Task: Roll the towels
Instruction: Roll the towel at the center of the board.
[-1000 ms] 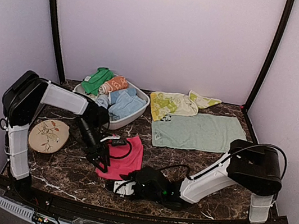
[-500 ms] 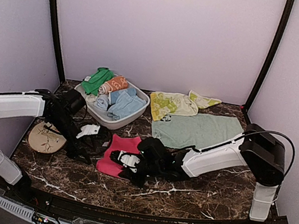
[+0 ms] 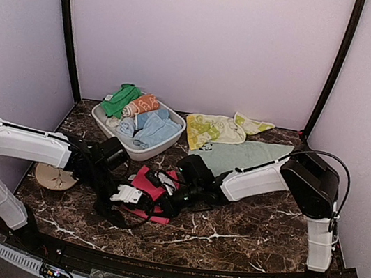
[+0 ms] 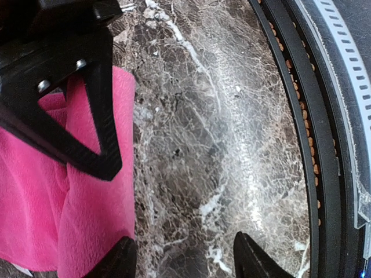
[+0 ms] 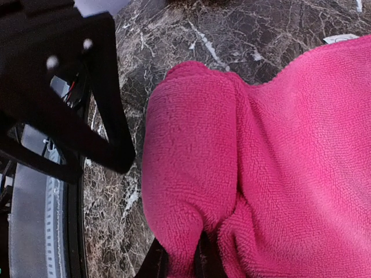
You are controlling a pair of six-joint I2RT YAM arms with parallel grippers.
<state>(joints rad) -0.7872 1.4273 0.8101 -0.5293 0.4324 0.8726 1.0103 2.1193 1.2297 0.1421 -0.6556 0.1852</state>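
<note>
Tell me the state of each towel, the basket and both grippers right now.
pink towel: bunched into a fold, not rolled.
yellow-lime towel: spread loose, unrolled.
mint towel: lying flat, unrolled.
basket: holding several cloths.
left gripper: open, at the pink towel's edge.
right gripper: shut on the pink towel's fold.

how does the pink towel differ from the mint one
The pink towel is smaller and bunched into folds, pinched by the right gripper; the mint towel is larger, spread out and ungripped. Pink sits nearer the front, mint farther back. Both lie on the marble table.
</note>
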